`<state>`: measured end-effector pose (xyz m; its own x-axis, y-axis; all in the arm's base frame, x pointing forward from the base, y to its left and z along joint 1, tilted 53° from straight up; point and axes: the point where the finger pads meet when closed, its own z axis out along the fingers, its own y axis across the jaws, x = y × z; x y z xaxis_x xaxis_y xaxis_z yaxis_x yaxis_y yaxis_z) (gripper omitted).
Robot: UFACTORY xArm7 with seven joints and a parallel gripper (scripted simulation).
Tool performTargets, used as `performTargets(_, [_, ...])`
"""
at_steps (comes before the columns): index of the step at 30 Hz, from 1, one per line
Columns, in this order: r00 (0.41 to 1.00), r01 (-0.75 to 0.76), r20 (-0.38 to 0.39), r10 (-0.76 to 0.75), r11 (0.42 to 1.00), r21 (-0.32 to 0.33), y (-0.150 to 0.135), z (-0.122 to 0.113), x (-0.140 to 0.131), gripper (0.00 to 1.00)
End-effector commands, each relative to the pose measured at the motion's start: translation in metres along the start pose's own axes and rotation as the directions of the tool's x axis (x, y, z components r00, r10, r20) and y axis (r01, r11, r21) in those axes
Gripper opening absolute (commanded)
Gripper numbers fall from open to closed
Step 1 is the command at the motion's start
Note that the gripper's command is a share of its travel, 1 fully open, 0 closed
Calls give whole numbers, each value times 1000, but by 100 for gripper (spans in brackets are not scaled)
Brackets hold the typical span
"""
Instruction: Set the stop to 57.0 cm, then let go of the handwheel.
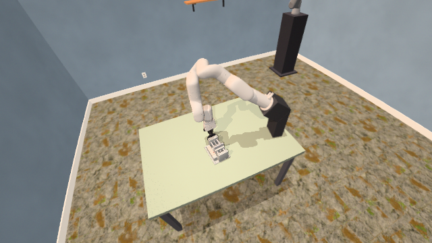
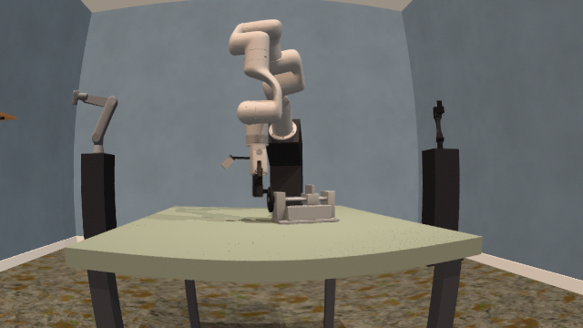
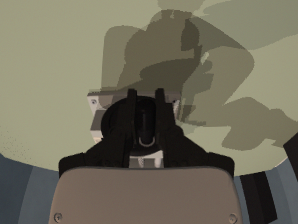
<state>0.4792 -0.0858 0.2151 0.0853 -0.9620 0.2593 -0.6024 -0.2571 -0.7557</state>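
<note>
A grey stop fixture [image 1: 218,152] stands near the middle of the pale green table; it also shows in the exterior view [image 2: 304,208]. A raised stop block [image 2: 311,196] rides on its lead screw. A black handwheel [image 2: 269,199] sits at the fixture's left end. My gripper [image 2: 260,191] hangs straight down from the white arm and is shut on the handwheel's handle. In the top view the gripper [image 1: 211,133] stands at the fixture's far end. In the wrist view the black fingers cover the handwheel, and the fixture [image 3: 100,106] shows at their sides and between them.
The arm's black base pedestal [image 1: 277,115] stands at the table's far right edge. Tall black pedestals [image 2: 97,193] [image 2: 439,187] with devices on top stand on the floor beyond the table. The fixture is the only object on the table.
</note>
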Motion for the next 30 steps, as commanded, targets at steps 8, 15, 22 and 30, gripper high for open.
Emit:
performTargets(8, [1000, 0, 0, 0, 1000, 3, -1, 0, 0, 6])
performTargets(15, [1000, 0, 0, 0, 1000, 3, -2, 0, 0, 6])
performTargets(22, [1000, 0, 0, 0, 1000, 3, -3, -1, 0, 6])
performTargets(30, [1000, 0, 0, 0, 1000, 3, -4, -1, 0, 6])
